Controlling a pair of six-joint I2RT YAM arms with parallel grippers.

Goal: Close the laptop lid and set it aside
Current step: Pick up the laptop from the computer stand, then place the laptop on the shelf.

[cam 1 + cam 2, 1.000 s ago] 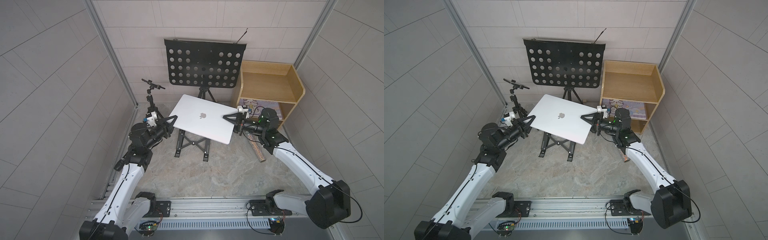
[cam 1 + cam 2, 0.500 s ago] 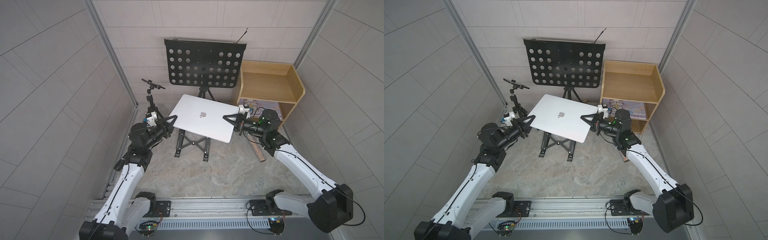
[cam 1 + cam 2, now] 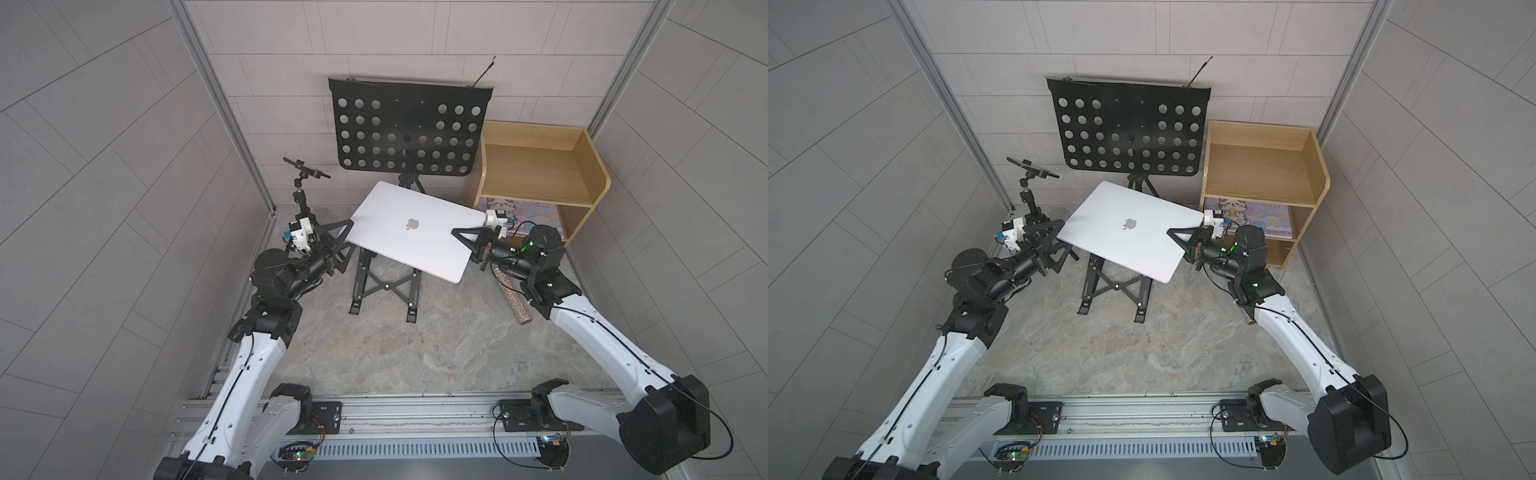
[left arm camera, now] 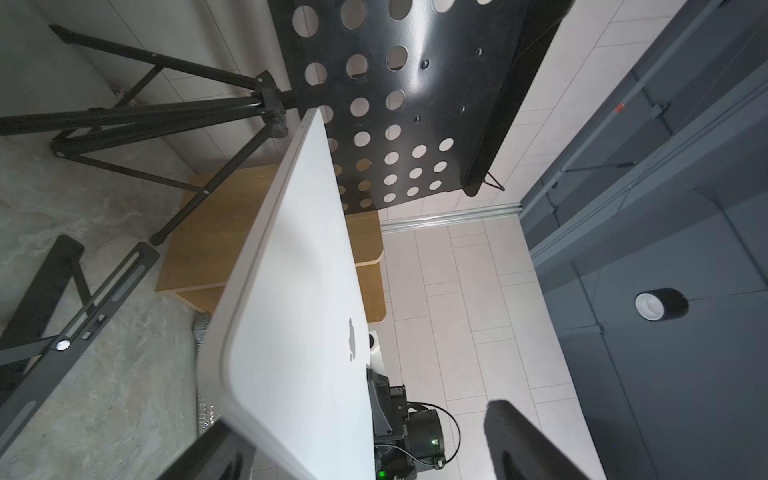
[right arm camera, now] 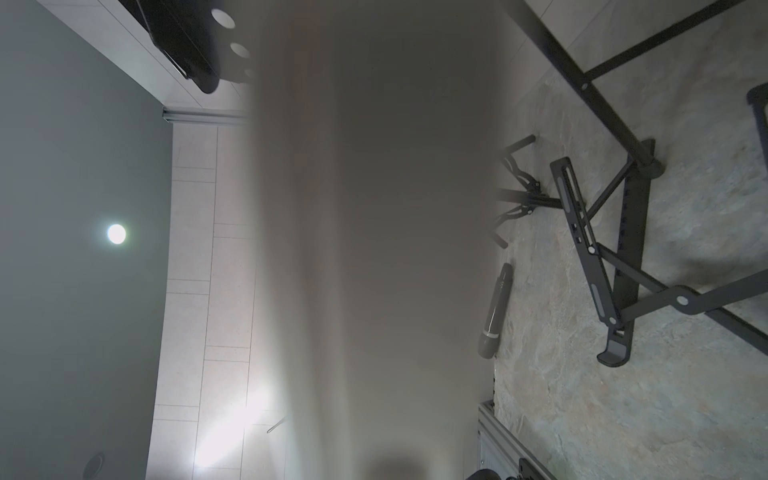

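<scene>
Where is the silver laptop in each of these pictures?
In a top view: laptop, closed, at the centre.
In a top view: laptop at the centre again.
Left wrist: close up, slanting through the picture's middle.
Right wrist: only a blurred pale band mid-picture, possibly it.
Shared landmark: the black perforated music stand, in all four.

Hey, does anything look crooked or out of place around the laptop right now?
Yes. The closed laptop lies skewed over the folding stand, one corner overhanging well past the frame; the right gripper clamps its edge.
</scene>
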